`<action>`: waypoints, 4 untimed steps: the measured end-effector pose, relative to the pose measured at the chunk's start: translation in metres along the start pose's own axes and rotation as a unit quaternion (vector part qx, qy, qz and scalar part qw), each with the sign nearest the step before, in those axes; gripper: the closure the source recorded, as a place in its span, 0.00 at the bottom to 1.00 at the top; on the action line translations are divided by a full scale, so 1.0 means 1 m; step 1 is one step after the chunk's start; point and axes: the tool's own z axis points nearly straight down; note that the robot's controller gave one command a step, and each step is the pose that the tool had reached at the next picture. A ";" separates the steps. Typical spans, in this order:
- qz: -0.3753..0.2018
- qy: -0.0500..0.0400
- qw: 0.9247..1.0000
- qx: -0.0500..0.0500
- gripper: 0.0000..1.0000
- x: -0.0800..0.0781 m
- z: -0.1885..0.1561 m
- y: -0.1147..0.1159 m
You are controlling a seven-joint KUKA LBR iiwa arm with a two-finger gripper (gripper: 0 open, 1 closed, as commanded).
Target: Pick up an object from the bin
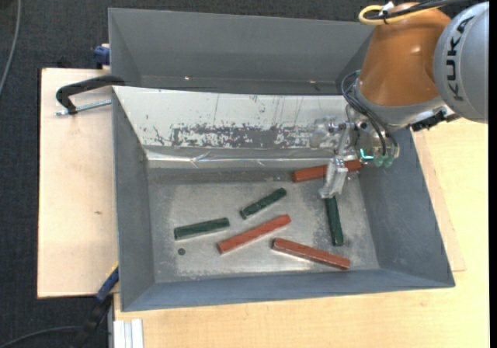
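The gripper hangs right of centre in the bin, at the upper end of a dark green bar. The bar lies flat, its long axis nearly top-to-bottom in the frame, lower end leaning slightly right. A red bar lies crosswise beside the gripper. I cannot tell whether the gripper is wide or narrow.

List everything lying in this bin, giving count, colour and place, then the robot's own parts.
Green bars: three, dark green; one front left, one mid-floor, one lying front-to-back at the right.
Red bars: three, reddish brown; one centre front, one front right, one by the back wall.
Bin: one, grey metal, holding all the bars.
Gripper: one, silver, at the right-hand green bar's far end.
Arm cover: one, orange, above the gripper.
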 end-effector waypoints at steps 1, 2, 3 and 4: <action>0.000 -0.004 1.000 0.000 0.00 -0.002 -0.005 0.000; -0.090 -0.004 0.996 0.001 0.00 -0.002 0.053 0.042; -0.117 -0.003 0.993 -0.001 0.00 0.019 0.050 0.124; -0.228 -0.006 0.974 0.001 0.00 0.005 0.058 0.105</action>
